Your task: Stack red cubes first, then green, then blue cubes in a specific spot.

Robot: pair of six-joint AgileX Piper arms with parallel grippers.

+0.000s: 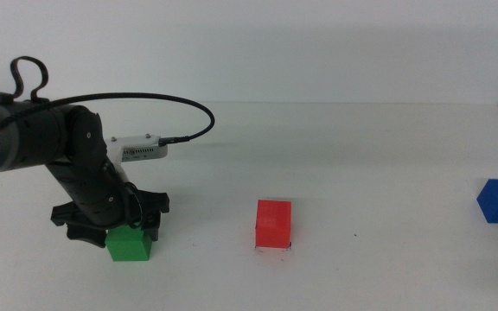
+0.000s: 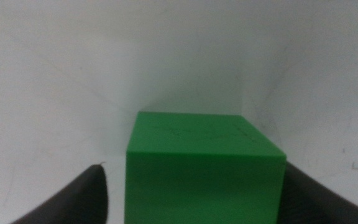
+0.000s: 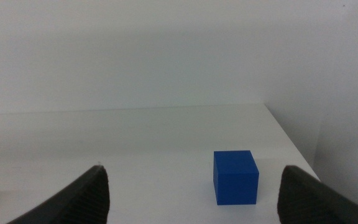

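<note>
middle view: left pincer [image 1: 121, 231] hides green cube [image 1: 130, 244] top.

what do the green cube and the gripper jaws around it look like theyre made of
Green cube: probably matte plastic, though painted wood or foam is possible; uniform colour, crisp edges, faint scuffs on top, no shine. Left gripper: its dark jaws, open on either side of the cube, look like matte black plastic or rubber; too blurred to tell which.

Bright, even light; left wrist view looks perhaps slightly soft.
</note>
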